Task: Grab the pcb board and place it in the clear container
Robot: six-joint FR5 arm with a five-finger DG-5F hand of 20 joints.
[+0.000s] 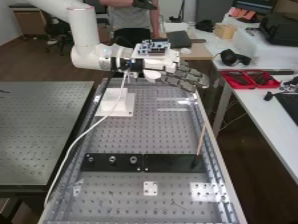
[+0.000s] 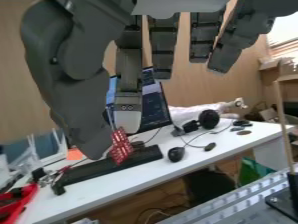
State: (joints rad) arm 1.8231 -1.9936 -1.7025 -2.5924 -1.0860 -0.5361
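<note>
By the dark grey, jointed hand (image 1: 181,76), held above the far part of the perforated metal bench (image 1: 166,140), the red perforated PCB board (image 2: 120,146) is pinched between thumb and fingertip. On the white table (image 1: 256,107) alongside, dark items are held in red plastic trays (image 1: 237,86).

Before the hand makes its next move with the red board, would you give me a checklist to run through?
1. Red board pinched between the thumb and a finger of the hand: ok.
2. Pinch firm enough to travel: cannot tell.
3. Hand raised off the bench: ok.
4. Hand apart from the thin stick: ok.
5. Clear container's position confirmed: cannot tell.
6. Board released: not ok, it is at the fingertips.
</note>
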